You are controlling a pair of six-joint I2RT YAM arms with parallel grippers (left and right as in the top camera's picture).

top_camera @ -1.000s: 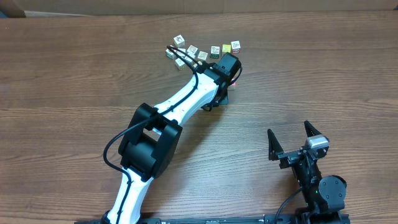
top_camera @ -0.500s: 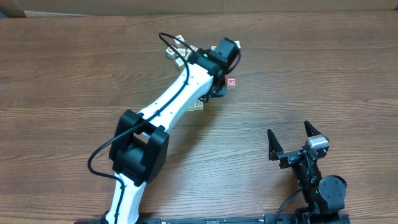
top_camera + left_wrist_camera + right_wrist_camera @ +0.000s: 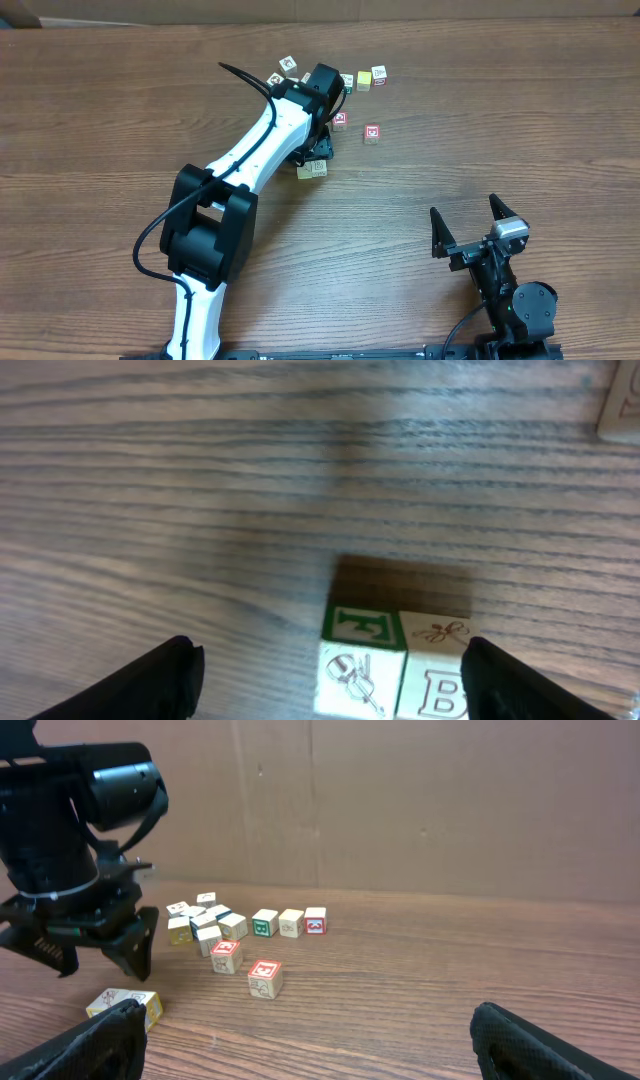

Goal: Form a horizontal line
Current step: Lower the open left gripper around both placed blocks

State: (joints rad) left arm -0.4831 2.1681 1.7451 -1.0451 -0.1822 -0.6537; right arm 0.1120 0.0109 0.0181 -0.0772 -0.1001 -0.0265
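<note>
The horizontal line shows only as two wooden cubes touching side by side: a pale yellow and cream pair (image 3: pixel 312 169), seen close up as a green-framed F cube (image 3: pixel 363 658) and a B cube (image 3: pixel 434 665). My left gripper (image 3: pixel 314 153) hangs open just above this pair, and both cubes sit loose below its black fingers (image 3: pixel 150 682). Two red-topped cubes lie apart to the right, one nearer the arm (image 3: pixel 340 120) and one further right (image 3: pixel 372 132). My right gripper (image 3: pixel 468 222) stands open and empty near the front edge.
A loose cluster of cubes (image 3: pixel 200 920) lies at the back, partly hidden by the left arm (image 3: pixel 260 150). Three more cubes (image 3: pixel 364 78) form a short row behind the red ones. A brown wall (image 3: pixel 420 800) closes off the far side.
My left gripper went from shut to open. The arm then swung left, and now hangs over the yellow and cream pair. The right arm stayed still.
</note>
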